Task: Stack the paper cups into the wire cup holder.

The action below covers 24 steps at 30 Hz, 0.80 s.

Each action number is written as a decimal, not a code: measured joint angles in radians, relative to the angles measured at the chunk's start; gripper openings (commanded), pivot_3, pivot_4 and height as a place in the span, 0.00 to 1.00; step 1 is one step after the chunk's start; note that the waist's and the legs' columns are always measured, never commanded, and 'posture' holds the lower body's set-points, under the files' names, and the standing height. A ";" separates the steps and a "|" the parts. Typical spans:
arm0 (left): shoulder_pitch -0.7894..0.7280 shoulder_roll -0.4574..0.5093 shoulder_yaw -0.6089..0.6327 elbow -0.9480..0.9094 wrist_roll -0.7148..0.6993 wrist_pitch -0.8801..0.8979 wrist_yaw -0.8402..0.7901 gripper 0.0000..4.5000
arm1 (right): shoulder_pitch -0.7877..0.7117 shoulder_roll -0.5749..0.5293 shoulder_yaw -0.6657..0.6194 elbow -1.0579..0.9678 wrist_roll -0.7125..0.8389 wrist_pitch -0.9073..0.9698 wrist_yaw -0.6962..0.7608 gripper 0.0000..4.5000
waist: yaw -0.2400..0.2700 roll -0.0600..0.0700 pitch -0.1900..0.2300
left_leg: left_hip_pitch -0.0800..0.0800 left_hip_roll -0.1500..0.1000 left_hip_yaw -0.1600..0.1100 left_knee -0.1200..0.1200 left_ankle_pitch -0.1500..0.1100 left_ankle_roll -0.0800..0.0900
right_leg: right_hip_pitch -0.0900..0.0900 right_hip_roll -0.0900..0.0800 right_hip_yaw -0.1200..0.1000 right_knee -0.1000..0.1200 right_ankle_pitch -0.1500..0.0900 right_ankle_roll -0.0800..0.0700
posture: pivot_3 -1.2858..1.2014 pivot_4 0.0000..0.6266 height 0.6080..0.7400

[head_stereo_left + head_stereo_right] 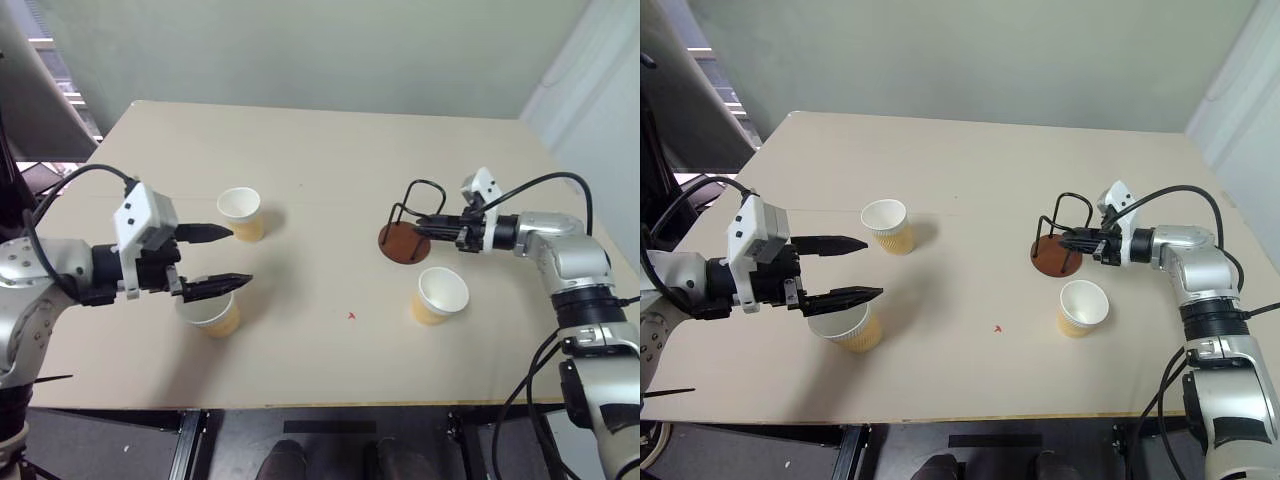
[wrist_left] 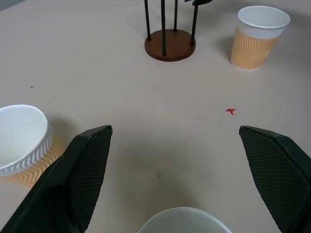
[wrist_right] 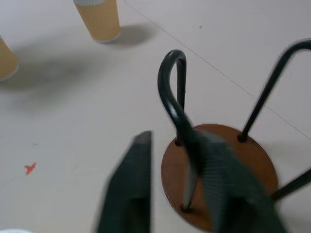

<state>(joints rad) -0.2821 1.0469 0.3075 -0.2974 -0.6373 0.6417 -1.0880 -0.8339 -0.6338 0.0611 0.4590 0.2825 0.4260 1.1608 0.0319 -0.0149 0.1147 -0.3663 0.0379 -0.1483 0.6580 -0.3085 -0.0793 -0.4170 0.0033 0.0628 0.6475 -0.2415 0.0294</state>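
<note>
Wide beige table (image 1: 330, 180), bare across the middle, carrying everything else. On the left side, left gripper (image 1: 222, 258) held above the tabletop, black fingers (image 1: 218, 286) spread wide, nothing between them. Directly under the lower finger, near paper cup (image 1: 210, 313), upright, mouth open upward, partly covered by that finger in the head views. Just beyond the upper fingertip, far paper cup (image 1: 242, 214), also upright, apart from the gripper. In the left wrist view, the near cup's white rim low between the two spread fingers and the far cup off to one side.

On the right side, right gripper (image 1: 437, 224) reaching level toward the wire cup holder (image 1: 408, 232), fingers still closing with one wire loop between them, not yet pinched, as the right wrist view shows. Holder standing upright on its round reddish-brown base (image 1: 1055, 259), black loops rising from it, no cup inside. Just in front of the base, toward the table's near edge, third paper cup (image 1: 439, 295), upright and close to the holder but not touching it.

Smallest of all, red mark (image 1: 351, 316) on the tabletop, between the near left cup and the third cup, well apart from both.
</note>
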 measured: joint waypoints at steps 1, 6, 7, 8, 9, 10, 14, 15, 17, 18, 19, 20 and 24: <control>0.000 0.000 0.000 0.000 0.000 0.001 0.003 1.00 | -0.005 0.000 -0.004 -0.004 0.005 -0.002 0.007 0.01 | 0.000 0.000 0.000 | 0.000 0.000 0.000 0.000 0.000 0.000 | 0.000 0.000 0.000 0.000 0.000 0.000 | 0.52 0.24 1.00; -0.002 0.001 0.000 -0.007 -0.012 0.015 0.001 1.00 | 0.042 -0.029 -0.004 -0.167 0.096 0.107 0.128 0.01 | 0.000 0.000 0.000 | -0.001 0.000 0.001 0.000 0.000 -0.001 | 0.000 0.000 -0.001 0.000 0.000 0.000 | 0.52 0.24 1.00; -0.002 0.002 0.000 -0.013 -0.017 0.019 -0.001 1.00 | 0.062 -0.040 -0.003 -0.234 0.120 0.135 0.152 0.01 | 0.000 0.000 0.000 | -0.001 0.000 0.001 0.000 0.000 -0.001 | 0.001 0.001 -0.001 0.000 0.000 0.000 | 0.52 0.24 1.00; -0.002 0.003 0.000 -0.015 -0.022 0.021 -0.003 1.00 | 0.082 -0.052 -0.001 -0.299 0.142 0.160 0.165 0.01 | 0.000 0.000 0.000 | -0.001 0.000 0.001 0.000 0.000 -0.001 | 0.001 0.001 -0.001 0.000 0.000 0.000 | 0.52 0.24 1.00; -0.002 0.005 0.000 -0.016 -0.030 0.023 -0.004 1.00 | 0.103 -0.062 0.000 -0.367 0.164 0.188 0.176 0.01 | 0.000 0.000 0.000 | -0.001 0.000 0.001 0.001 0.000 -0.001 | 0.001 0.001 -0.001 -0.001 0.000 0.000 | 0.52 0.24 1.00; -0.002 0.006 0.000 -0.017 -0.033 0.024 -0.006 1.00 | 0.116 -0.066 0.002 -0.424 0.186 0.214 0.183 0.01 | -0.002 0.000 0.000 | 0.000 0.000 0.001 0.001 0.000 -0.001 | 0.001 0.001 -0.001 -0.001 0.000 0.000 | 0.52 0.24 1.00; -0.003 0.007 -0.006 -0.021 -0.037 0.029 -0.016 1.00 | 0.187 -0.081 0.049 -0.660 0.251 0.276 0.198 0.01 | -0.004 0.000 0.000 | 0.001 0.001 0.000 0.004 -0.001 -0.002 | 0.003 0.004 -0.001 -0.002 0.000 0.000 | 0.52 0.24 1.00; -0.003 0.007 -0.009 -0.021 -0.037 0.031 -0.016 1.00 | 0.199 -0.081 0.067 -0.687 0.261 0.283 0.199 0.01 | -0.005 0.000 0.000 | 0.001 0.002 0.000 0.005 -0.001 -0.002 | 0.003 0.005 0.000 -0.002 0.000 0.000 | 0.52 0.24 1.00; -0.006 0.007 -0.018 -0.022 -0.039 0.034 -0.018 1.00 | 0.219 -0.081 0.091 -0.722 0.264 0.282 0.199 0.01 | -0.004 0.000 0.000 | 0.001 0.002 -0.001 0.006 -0.001 -0.002 | 0.003 0.005 0.000 -0.002 0.000 0.000 | 0.52 0.24 1.00; -0.008 0.007 -0.021 -0.024 -0.042 0.036 -0.020 1.00 | 0.223 -0.082 0.108 -0.731 0.259 0.275 0.200 0.01 | -0.004 0.000 0.000 | 0.001 0.002 -0.001 0.006 -0.001 -0.002 | 0.004 0.005 0.000 -0.001 0.000 0.000 | 0.52 0.24 1.00; -0.009 0.007 -0.028 -0.034 -0.049 0.038 -0.024 1.00 | 0.226 -0.083 0.129 -0.738 0.246 0.257 0.202 0.01 | -0.004 0.000 0.000 | 0.002 0.002 -0.002 0.006 -0.001 -0.002 | 0.004 0.006 0.000 -0.001 0.000 0.000 | 0.52 0.24 1.00; -0.010 0.007 -0.038 -0.051 -0.060 0.041 -0.032 1.00 | 0.226 -0.083 0.152 -0.740 0.231 0.239 0.204 0.01 | -0.004 0.000 0.000 | 0.002 0.002 -0.002 0.006 -0.001 -0.002 | 0.004 0.006 0.000 -0.001 0.000 0.000 | 0.52 0.24 1.00; -0.007 0.020 -0.049 -0.099 -0.108 0.059 -0.073 1.00 | 0.226 -0.083 0.198 -0.732 0.194 0.193 0.216 0.01 | -0.004 0.000 0.000 | 0.002 0.005 -0.001 0.006 -0.002 -0.003 | 0.004 0.008 0.000 -0.001 0.000 0.000 | 0.52 0.24 1.00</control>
<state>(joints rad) -0.2894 1.0665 0.2583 -0.3967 -0.7451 0.7010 -1.1610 -0.6080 -0.7167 0.2595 -0.2728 0.4766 0.6194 1.3768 0.0275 -0.0154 0.1144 -0.3646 0.0428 -0.1493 0.6640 -0.3101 -0.0819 -0.4129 0.0112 0.0628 0.6460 -0.2414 0.0296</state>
